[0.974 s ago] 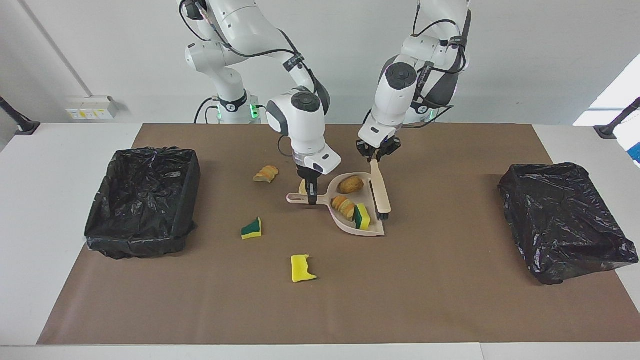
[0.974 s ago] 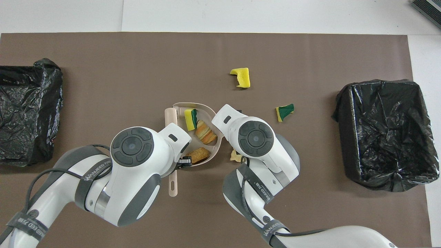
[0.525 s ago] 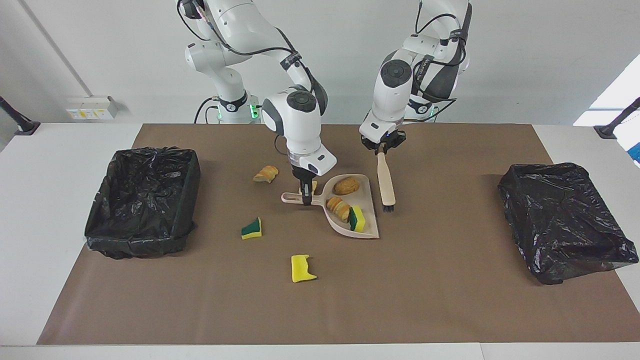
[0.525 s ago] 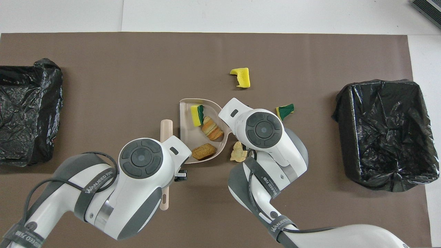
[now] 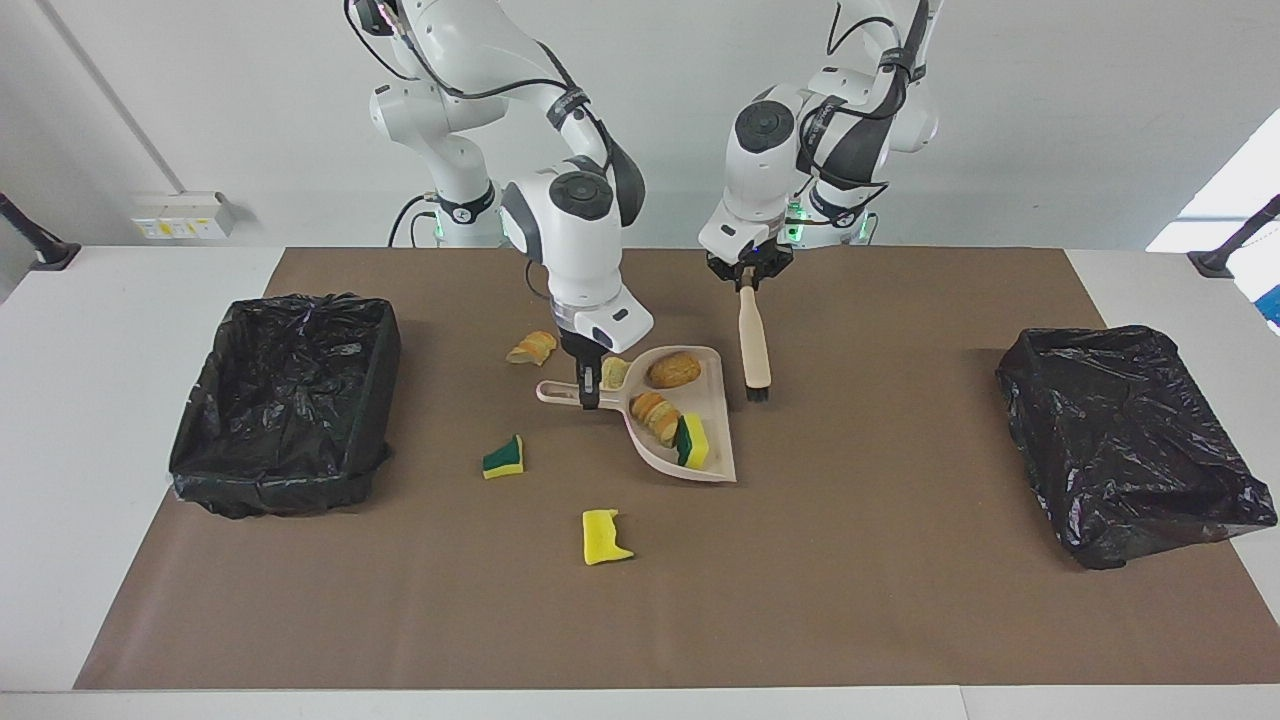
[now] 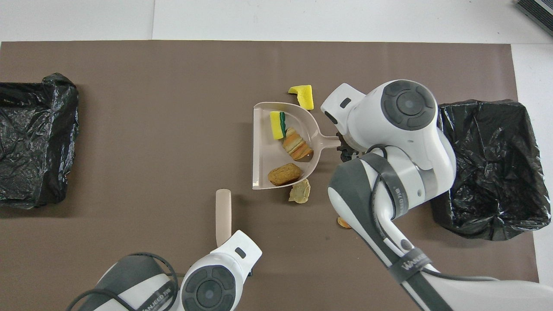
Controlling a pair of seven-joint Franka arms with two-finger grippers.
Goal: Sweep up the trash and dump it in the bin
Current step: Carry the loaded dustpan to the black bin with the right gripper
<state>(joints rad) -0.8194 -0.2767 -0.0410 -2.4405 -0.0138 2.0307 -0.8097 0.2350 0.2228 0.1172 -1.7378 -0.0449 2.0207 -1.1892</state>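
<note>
My right gripper (image 5: 588,392) is shut on the handle of the beige dustpan (image 5: 712,452), held well above the mat. In the pan lie a brown bread chunk (image 5: 673,369), a layered bread piece (image 5: 655,412) and a green-and-yellow sponge (image 5: 692,441). My left gripper (image 5: 746,282) is shut on the top of the brush (image 5: 752,345), which hangs bristles down beside the pan. Loose trash on the mat: a bread piece (image 5: 533,348), a tan scrap (image 6: 300,191), a green-and-yellow wedge (image 5: 503,457) and a yellow sponge (image 5: 604,537). Overhead, the dustpan (image 6: 259,147) and brush handle (image 6: 223,211) show.
A bin lined with a black bag (image 5: 285,400) stands open at the right arm's end of the brown mat. A second black-bagged bin (image 5: 1130,440) sits at the left arm's end.
The right arm rose. The right gripper carried the loaded dustpan toward the right arm's end. The left gripper moved the brush away from the pan and drew it back toward the robots.
</note>
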